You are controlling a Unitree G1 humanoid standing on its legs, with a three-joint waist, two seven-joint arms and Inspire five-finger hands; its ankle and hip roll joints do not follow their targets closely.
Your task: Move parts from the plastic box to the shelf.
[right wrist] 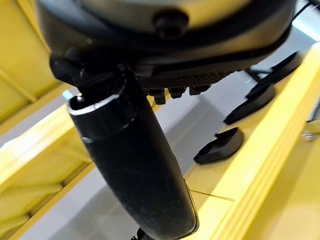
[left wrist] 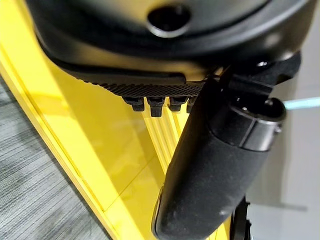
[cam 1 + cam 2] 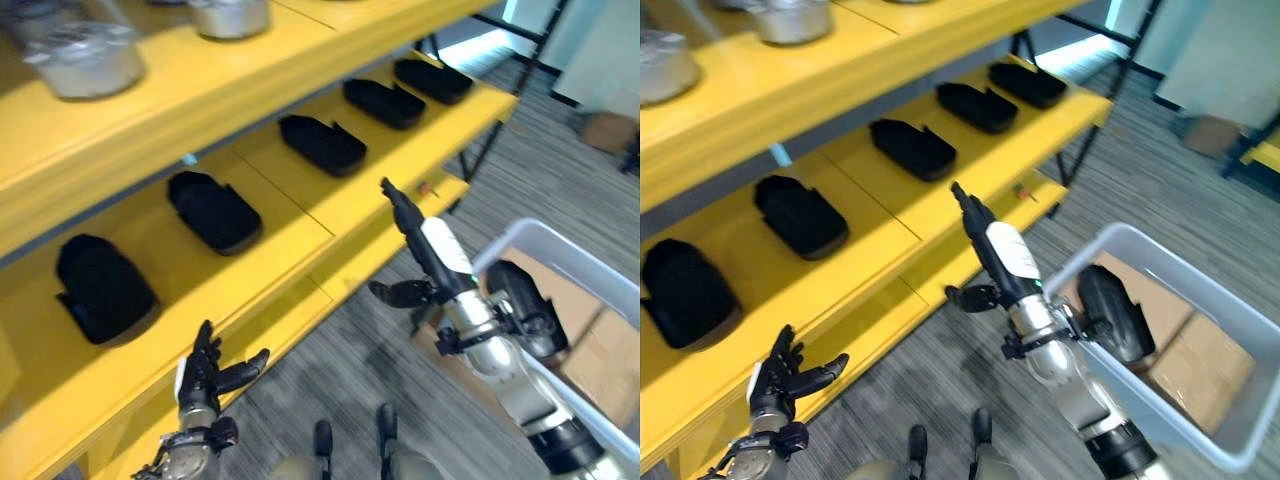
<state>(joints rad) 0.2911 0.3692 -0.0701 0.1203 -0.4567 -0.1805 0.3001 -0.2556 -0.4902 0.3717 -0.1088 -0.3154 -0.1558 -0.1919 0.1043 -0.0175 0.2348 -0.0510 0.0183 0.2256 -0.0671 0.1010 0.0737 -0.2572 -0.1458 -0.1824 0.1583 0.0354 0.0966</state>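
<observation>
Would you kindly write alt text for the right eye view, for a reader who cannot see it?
The right robot hand, fingers straight and empty, reaches toward a yellow shelf bearing a row of five black moulded parts. A grey plastic box on the carpet beside it holds another black part, and the left robot hand is open near the shelf's front edge.

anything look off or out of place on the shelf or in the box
Nothing stands out. Five black parts lie spaced in a row on the yellow shelf, none tipped over. Another part lies in the grey plastic box. Left hand and right hand are open, empty.
</observation>
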